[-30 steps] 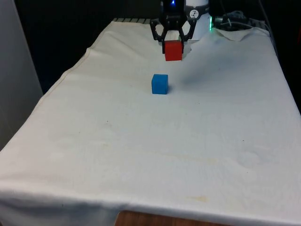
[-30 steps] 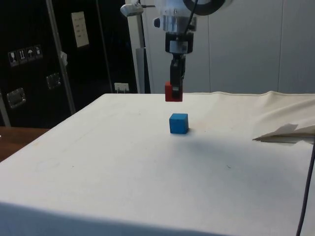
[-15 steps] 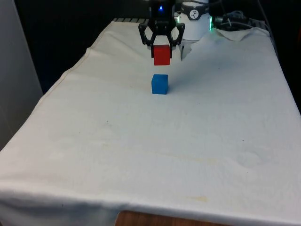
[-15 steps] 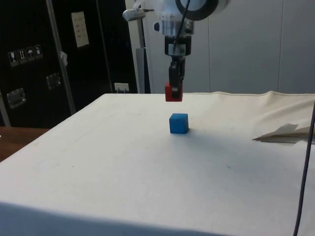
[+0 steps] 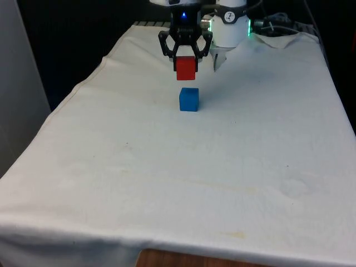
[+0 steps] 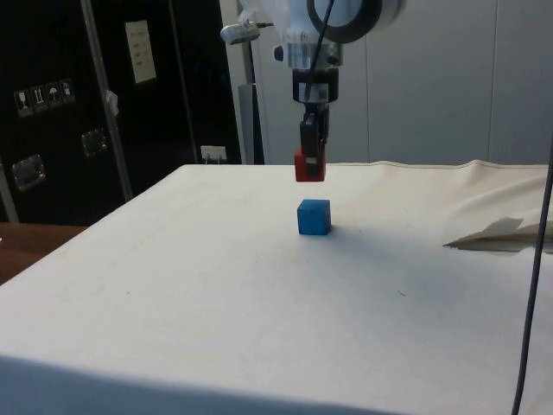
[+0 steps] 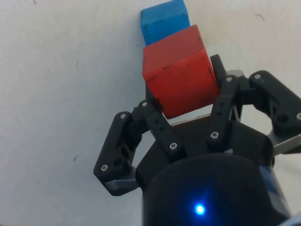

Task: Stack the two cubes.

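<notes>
The blue cube [image 5: 189,99] sits on the white-clothed surface [image 5: 183,178], well apart from every cloth edge, with bare cloth all around it. The hand [image 5: 185,55] is clamped on the red cube [image 5: 186,68], which hangs in the air above the blue cube, not touching it. In the side view the red cube [image 6: 309,165] is nearly straight over the blue cube [image 6: 314,217], with a clear gap between them. The wrist view shows the red cube [image 7: 180,78] overlapping part of the blue cube [image 7: 163,21]. Since a second ago the hand has carried the red cube toward the front view's left, from beyond the blue cube to almost over it.
</notes>
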Controlling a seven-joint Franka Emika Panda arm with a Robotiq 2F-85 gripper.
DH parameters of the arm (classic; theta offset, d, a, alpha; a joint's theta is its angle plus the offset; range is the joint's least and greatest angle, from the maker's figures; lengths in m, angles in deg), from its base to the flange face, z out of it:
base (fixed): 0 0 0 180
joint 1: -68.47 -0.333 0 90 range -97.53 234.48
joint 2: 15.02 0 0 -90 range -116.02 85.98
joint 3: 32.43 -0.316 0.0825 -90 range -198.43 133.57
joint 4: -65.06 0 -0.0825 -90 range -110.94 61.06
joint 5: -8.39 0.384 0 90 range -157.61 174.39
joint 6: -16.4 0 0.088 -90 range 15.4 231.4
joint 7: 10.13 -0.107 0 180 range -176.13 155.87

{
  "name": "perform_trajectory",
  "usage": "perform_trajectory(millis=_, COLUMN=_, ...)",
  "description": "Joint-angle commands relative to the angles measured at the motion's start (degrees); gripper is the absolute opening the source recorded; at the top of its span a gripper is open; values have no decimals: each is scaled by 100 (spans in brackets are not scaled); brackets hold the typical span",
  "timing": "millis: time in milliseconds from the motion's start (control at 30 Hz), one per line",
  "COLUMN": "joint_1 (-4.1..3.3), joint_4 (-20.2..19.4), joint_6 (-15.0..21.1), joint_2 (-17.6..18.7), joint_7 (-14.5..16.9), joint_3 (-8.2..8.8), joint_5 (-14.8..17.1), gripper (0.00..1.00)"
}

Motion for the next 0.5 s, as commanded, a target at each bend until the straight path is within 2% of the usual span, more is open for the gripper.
perform_trajectory(millis=0, joint_1=0, joint_4=-11, joint_6=29, joint_2=-11, joint_7=17, joint_3=-6, joint_5=23, gripper=5)
perform_trajectory(millis=233, joint_1=0, joint_4=0, joint_6=0, joint_2=29, joint_7=0, joint_3=6, joint_5=0, gripper=5)
perform_trajectory(millis=467, joint_1=11, joint_4=-11, joint_6=292, joint_2=229, joint_7=80, joint_3=29, joint_5=92, gripper=5)
